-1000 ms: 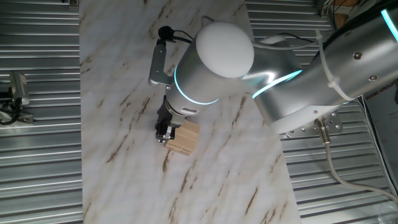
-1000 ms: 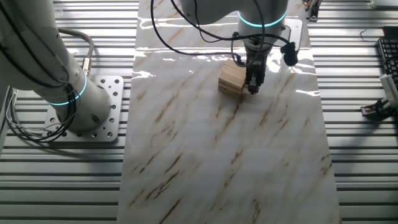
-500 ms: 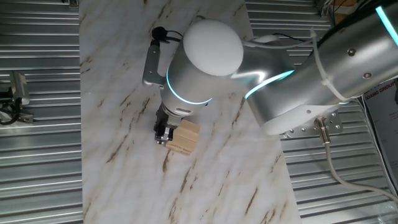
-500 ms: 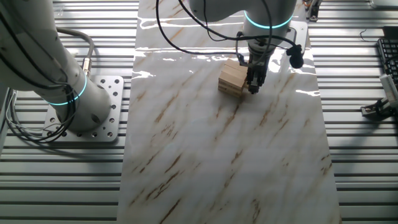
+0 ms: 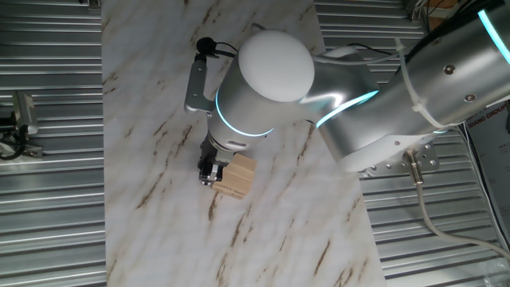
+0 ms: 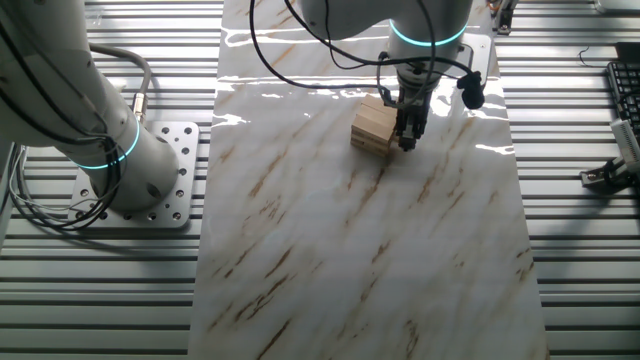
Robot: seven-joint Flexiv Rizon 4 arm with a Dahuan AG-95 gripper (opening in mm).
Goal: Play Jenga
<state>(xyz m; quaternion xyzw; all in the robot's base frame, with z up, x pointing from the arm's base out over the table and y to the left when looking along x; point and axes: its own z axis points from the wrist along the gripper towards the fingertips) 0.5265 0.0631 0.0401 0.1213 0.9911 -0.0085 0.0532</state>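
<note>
A robotics lab or test cell: a white marble-patterned table (image 6: 360, 260) lies over a ribbed grey aluminium-profile bench (image 6: 580, 290), a silver arm base is bolted to a perforated metal plate (image 6: 165, 200) at nine o'clock, and a black keyboard (image 6: 625, 100) sits at three o'clock.

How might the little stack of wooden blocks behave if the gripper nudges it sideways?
The block stack looks low and squat, so it probably slides on the glossy marble table rather than tipping. Its loose layers may shift apart where the gripper presses.
</note>
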